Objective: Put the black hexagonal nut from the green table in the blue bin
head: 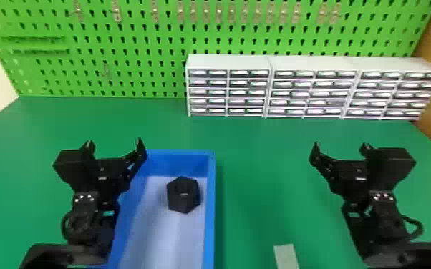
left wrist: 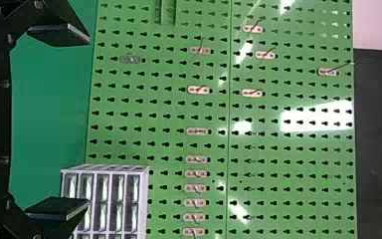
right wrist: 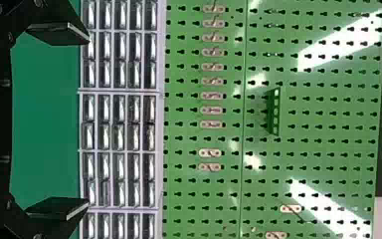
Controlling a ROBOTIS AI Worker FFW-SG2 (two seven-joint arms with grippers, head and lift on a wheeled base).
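Seemingly it's done: the black hexagonal nut (head: 183,195) lies inside the blue bin (head: 209,214) on the green bench (head: 261,153), and the left gripper (head: 115,142) and right gripper (head: 340,144) hold nothing, fingers (head: 140,149) spread wide. My one worry is the left arm (head: 82,223), looming by the bin's side; a low, careless swing could catch it and jolt the nut.
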